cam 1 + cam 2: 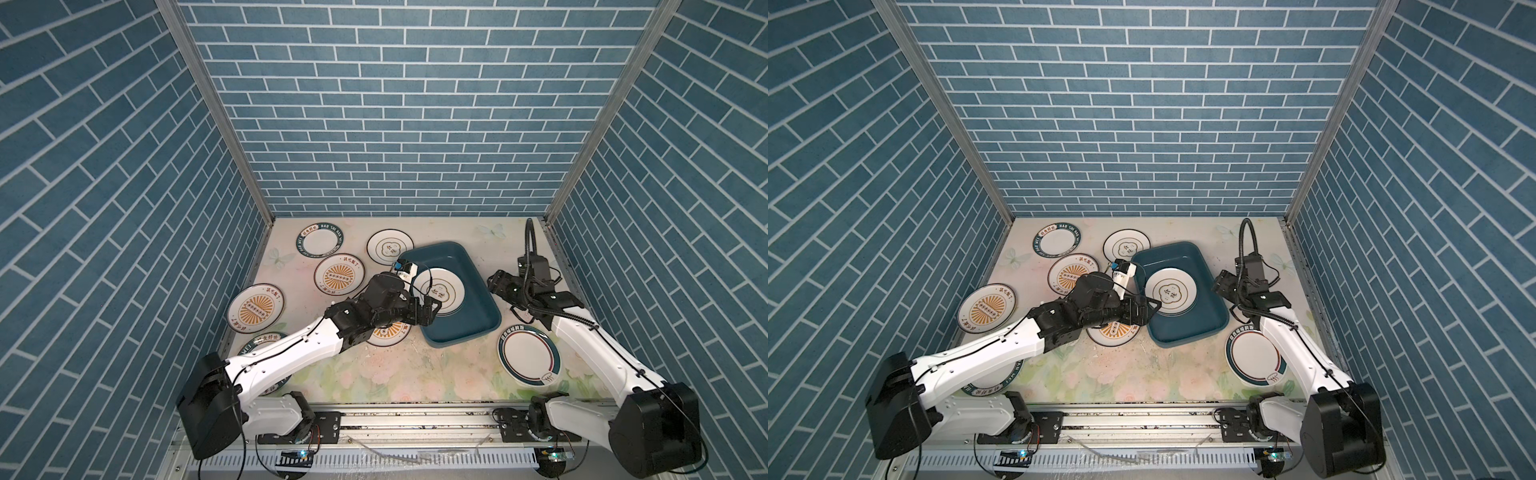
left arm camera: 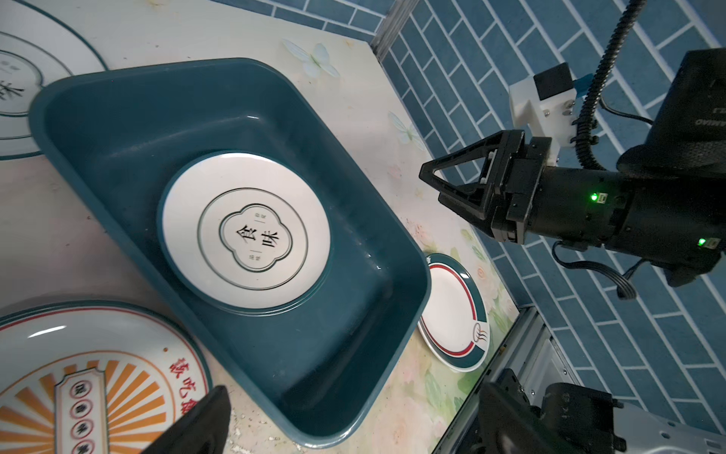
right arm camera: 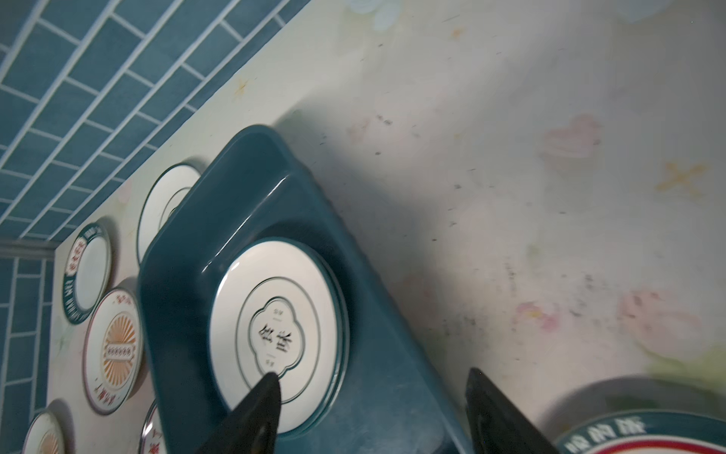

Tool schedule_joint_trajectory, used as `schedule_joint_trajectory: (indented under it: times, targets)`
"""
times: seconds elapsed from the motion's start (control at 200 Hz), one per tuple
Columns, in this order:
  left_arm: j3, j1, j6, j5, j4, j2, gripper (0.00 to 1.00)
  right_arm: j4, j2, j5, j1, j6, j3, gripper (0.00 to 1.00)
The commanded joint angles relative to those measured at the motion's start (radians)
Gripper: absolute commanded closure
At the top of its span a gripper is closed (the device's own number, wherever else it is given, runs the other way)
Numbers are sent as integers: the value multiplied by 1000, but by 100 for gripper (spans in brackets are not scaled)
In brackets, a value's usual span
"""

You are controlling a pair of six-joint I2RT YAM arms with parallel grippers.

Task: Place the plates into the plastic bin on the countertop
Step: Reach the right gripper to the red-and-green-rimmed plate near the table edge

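Left wrist view: shows cloud-outline plate (image 2: 245,232) topping a stack of at least two, flat at mid-frame in teal plastic bin (image 2: 118,118), likely to save room. Counts seven loose plates (image 1: 255,309), mostly left of it, on countertop (image 1: 415,374) in a top view. Finds left gripper (image 1: 432,313) and right gripper (image 3: 373,375) spread, empty.

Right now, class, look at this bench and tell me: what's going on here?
Two robot arms are loading plates into a teal plastic bin on the flowered countertop. A cloud-outline plate lies in the bin on top of at least one other. Both grippers are open and empty: the left gripper is at the bin's left rim, above a sunburst plate, and the right gripper hangs beside the bin's right side. Other plates, such as the teal-rimmed plate, lie on the countertop.
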Motion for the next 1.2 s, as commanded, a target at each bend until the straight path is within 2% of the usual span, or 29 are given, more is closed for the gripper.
schedule_joint_trajectory:
  times: [0.0,0.185,0.36,0.505,0.59,0.65,0.755,0.985,1.195]
  targets:
    - [47,-29,39,53,44,38,0,-104,-91,14,-109,14,-73,26]
    - [102,-100,93,72,65,140,1,-230,-229,-3,-245,39,-121,24]
    - [165,-171,151,86,52,230,0,-398,-299,-3,-330,54,-142,23]
    - [189,-183,162,106,57,284,0,-528,-397,100,-427,88,-185,22]
    - [200,-184,174,111,45,298,1,-582,-480,114,-490,86,-215,21]
    - [213,-184,194,111,25,300,0,-571,-517,75,-510,105,-239,20]
    - [231,-184,224,111,3,298,0,-594,-505,75,-535,141,-266,20]
    - [241,-185,237,124,-2,303,0,-568,-461,168,-591,202,-346,19]
    - [244,-184,213,143,33,332,0,-526,-466,159,-617,217,-375,19]
